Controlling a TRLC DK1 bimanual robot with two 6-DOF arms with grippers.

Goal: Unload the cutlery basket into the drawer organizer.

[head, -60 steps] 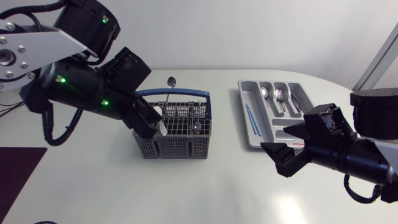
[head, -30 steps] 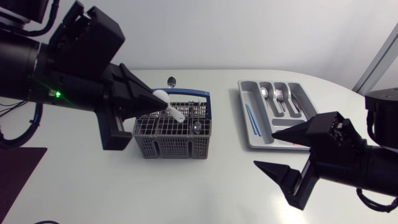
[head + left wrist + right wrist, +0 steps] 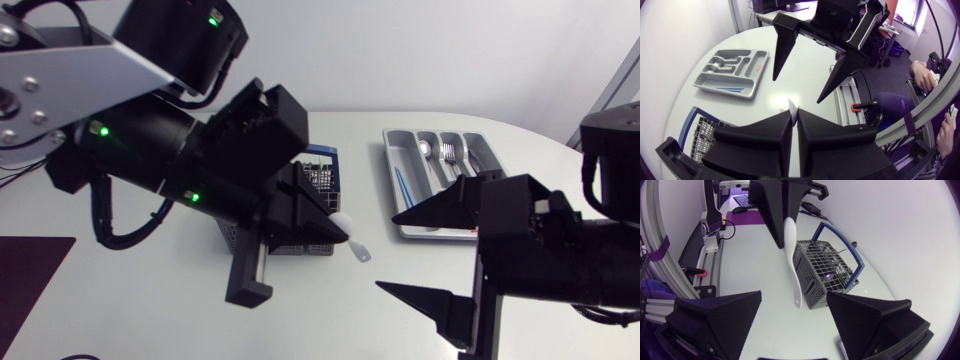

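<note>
most of basket (image 3: pixel 325 178) hidden behind left hand (image 3: pixel 332 230), white spoon (image 3: pixel 355 247) end protruding

Left arm (image 3: pixel 140 150) comes in from the left edge and extends to mid-table, wrist angled down and to the right. Left gripper (image 3: pixel 332 228): fingers pressed together on a white spoon (image 3: pixel 355 245), which juts out past the tips.

Right arm (image 3: pixel 580 262) comes in from the right edge, low, wrist turned toward the left arm. Right gripper (image 3: pixel 392 252): fingers spread wide, one above the other in the head view. It faces the left gripper, tips close, with no visible contact with the spoon.
</note>
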